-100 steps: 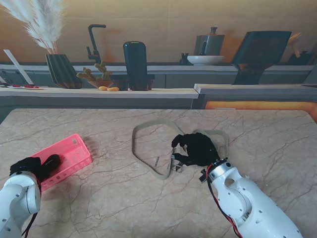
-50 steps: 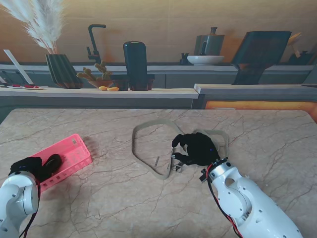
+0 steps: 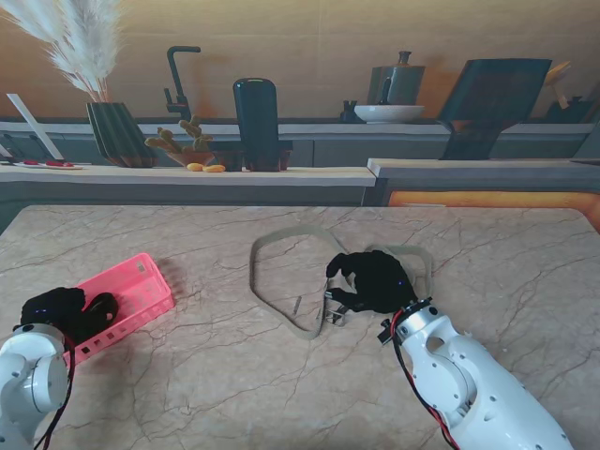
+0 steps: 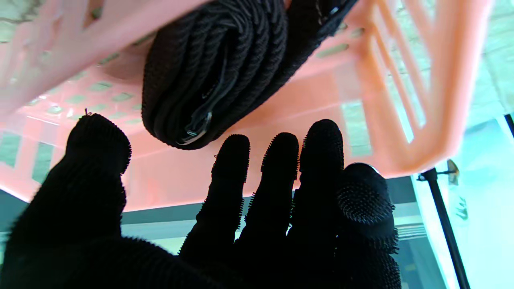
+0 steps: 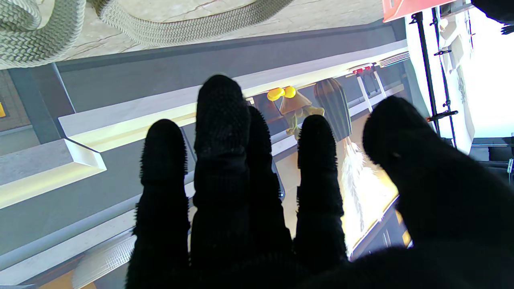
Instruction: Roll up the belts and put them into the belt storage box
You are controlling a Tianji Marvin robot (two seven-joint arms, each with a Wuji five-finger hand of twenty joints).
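Note:
A black belt (image 3: 100,304), rolled into a coil, lies inside the pink storage box (image 3: 141,281) at the left. My left hand (image 3: 53,307) hovers at the box's near end; in the left wrist view its fingers (image 4: 277,176) are spread, just short of the coil (image 4: 217,68) and off it. A beige woven belt (image 3: 251,267) lies unrolled in loose loops at mid-table, its metal buckle (image 3: 335,317) by my right hand (image 3: 375,279). That hand rests over the belt's right part with fingers extended and nothing between them; the strap (image 5: 192,26) lies beyond the fingertips.
The marble table's far edge meets a grey counter ledge (image 3: 187,176) carrying a vase, a dark bottle (image 3: 256,122) and small ornaments. The box wall (image 4: 401,80) stands close beside my left fingers.
My left hand has shifted slightly toward the box while rising a little. The right hand and both belts have stayed where they were.

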